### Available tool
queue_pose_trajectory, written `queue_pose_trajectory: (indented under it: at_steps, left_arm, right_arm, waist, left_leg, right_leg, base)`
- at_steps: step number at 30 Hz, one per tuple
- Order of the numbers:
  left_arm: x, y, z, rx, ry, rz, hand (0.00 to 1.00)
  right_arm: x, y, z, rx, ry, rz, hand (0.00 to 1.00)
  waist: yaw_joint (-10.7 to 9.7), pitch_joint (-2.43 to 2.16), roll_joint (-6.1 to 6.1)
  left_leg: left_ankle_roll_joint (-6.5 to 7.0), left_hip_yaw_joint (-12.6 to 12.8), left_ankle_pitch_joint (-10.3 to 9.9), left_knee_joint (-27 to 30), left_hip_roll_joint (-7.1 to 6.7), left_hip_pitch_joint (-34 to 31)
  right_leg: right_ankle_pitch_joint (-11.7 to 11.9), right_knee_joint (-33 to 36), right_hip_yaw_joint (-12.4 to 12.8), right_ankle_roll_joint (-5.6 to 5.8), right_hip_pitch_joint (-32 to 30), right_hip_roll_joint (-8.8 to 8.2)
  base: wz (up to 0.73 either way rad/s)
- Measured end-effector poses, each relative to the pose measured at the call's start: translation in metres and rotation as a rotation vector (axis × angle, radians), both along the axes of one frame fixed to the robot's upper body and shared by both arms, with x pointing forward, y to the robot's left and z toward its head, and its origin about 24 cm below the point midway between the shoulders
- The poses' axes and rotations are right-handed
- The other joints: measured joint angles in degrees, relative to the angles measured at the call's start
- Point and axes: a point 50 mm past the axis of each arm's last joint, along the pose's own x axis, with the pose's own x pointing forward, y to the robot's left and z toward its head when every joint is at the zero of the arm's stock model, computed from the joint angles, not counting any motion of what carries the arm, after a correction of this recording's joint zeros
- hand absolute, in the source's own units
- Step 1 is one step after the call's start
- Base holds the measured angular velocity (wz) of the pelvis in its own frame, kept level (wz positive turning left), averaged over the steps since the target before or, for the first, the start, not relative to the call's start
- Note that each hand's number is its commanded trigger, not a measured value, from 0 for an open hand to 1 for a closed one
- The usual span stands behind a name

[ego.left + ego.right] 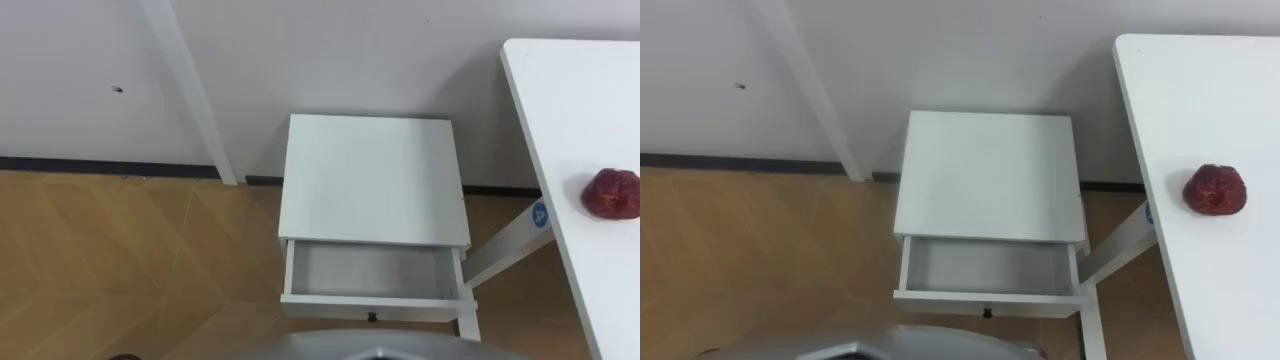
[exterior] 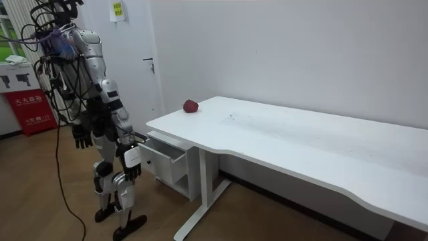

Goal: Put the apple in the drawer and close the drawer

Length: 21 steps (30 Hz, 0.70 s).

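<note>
White table (image 1: 570, 100) carries the apple (image 1: 611, 193) near its edge, beside the open, empty drawer (image 1: 370, 271). Left hand (image 2: 81, 138) and right hand (image 2: 132, 166) hang loose-fingered, empty. Apple seems firm, light, wrinkled: grip round its middle.

A: Item count?
B: One apple (image 1: 611, 193), one desk (image 1: 575, 100), one small white cabinet (image 1: 372, 180).
A: Drawers?
B: One drawer (image 1: 372, 300), with one dark knob (image 1: 372, 317).
A: Hands?
B: Two: left hand (image 2: 81, 138), right hand (image 2: 132, 164).
</note>
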Motion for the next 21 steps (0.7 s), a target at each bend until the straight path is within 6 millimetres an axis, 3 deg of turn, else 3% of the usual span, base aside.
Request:
queue_pose_trajectory:
  at_steps: [9, 14, 17, 19, 21]
  left_arm:
    - [0.003, 0.001, 0.0, 0.028, -0.032, -0.011, 0.0]
    - [0.004, 0.004, 0.001, 0.065, -0.045, 0.015, 0.0]
    - [0.004, 0.009, 0.003, 0.089, -0.071, 0.058, 0.0]
    - [0.008, 0.014, 0.005, 0.131, -0.112, 0.083, 0.0]
    - [0.005, 0.019, 0.006, 0.158, -0.118, 0.114, 0.0]
  right_arm:
    - [0.005, -0.003, 0.0, -0.071, -0.036, -0.051, 0.0]
    - [-0.01, -0.004, 0.001, -0.118, -0.037, -0.306, 0.0]
    - [-0.027, -0.003, 0.002, -0.164, -0.032, -0.585, 0.0]
    - [-0.032, -0.006, 0.004, -0.228, -0.106, -1.042, 0.0]
    - [-0.023, -0.013, 0.004, -0.26, -0.207, -1.329, 0.0]
  waist:
    - [0.3, 0.0, -0.21]
    - [0.2, 0.07, -0.21]
    - [-0.4, 0.18, -0.03]
    - [-1.4, 0.32, 0.14]
    - [-2.1, 0.29, 0.29]
  left_leg:
    - [0.0, 0.2, 0.0, -0.1, 0.04, -0.5]
    - [0.06, 0.3, 0.0, 0.0, 0.03, -1.0]
    - [0.06, 0.5, -0.1, 0.0, 0.08, -0.9]
    - [0.06, 0.9, -0.1, -0.1, 0.14, -0.9]
    - [0.04, 1.6, -0.2, -0.1, 0.28, -0.7]
  right_leg:
    - [0.0, 0.2, 0.0, 0.0, -0.8, -0.01]
    - [0.0, 0.0, 0.0, 0.01, -1.0, -0.04]
    - [0.0, 0.1, 0.1, 0.02, -0.9, -0.01]
    - [0.0, 0.3, 0.5, 0.01, -1.0, 0.03]
    - [0.0, 0.3, 0.9, 0.0, -1.1, 0.16]
  base:
    - [0.0]
    - [0.0]
    - [-0.01]
    - [-0.09]
    - [-0.17]
